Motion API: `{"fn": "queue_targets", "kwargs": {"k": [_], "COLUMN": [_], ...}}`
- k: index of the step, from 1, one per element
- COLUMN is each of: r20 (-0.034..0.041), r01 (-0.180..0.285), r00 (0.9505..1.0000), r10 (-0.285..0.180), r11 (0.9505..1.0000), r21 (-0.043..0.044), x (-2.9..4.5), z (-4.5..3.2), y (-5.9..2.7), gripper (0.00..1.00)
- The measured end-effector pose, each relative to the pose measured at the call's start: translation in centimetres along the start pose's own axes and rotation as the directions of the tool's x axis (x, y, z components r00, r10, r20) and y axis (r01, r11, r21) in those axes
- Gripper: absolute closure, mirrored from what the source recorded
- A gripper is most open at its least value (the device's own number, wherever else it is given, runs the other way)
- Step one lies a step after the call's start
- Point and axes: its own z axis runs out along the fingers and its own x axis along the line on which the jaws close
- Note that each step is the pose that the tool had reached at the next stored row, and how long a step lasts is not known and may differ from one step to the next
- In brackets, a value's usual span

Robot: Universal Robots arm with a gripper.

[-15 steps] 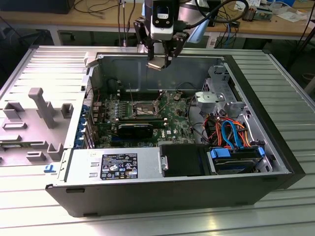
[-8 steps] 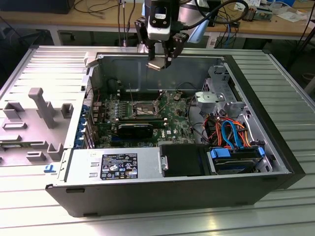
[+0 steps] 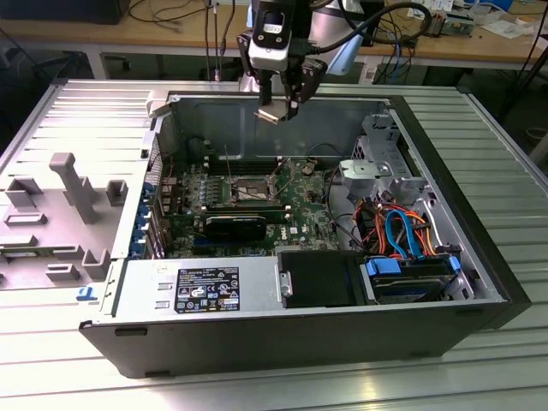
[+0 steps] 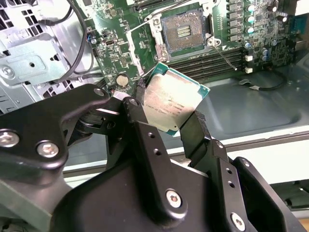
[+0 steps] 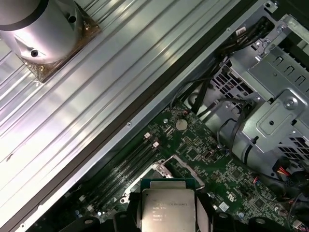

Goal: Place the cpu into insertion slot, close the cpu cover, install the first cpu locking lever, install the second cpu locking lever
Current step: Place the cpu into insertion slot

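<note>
Held in end effector [image 4: 168, 115]: cpu [image 4: 176, 101], well above insertion slot [image 4: 186, 31].

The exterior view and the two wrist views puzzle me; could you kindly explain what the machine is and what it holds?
The machine is a robot arm ending in a gripper, a two-fingered clamp. The exterior view comes from a camera off the arm; both wrist views come from cameras riding on it. On the ribbed metal table lies an opened computer case with a green circuit board. The gripper holds the cpu, a flat silver chip, by its edges above the board. The insertion slot is empty.
</note>
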Motion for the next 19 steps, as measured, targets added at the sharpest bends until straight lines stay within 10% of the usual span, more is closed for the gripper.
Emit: {"fn": "queue_targets", "kwargs": {"k": [19], "r20": [0.0024], "r01": [-0.028], "r00": [0.9996], "r10": [0.028], "r11": [0.9996], "r21": [-0.0005], "x": [0.0], "z": [0.02], "y": [0.0], "gripper": [0.46]}}
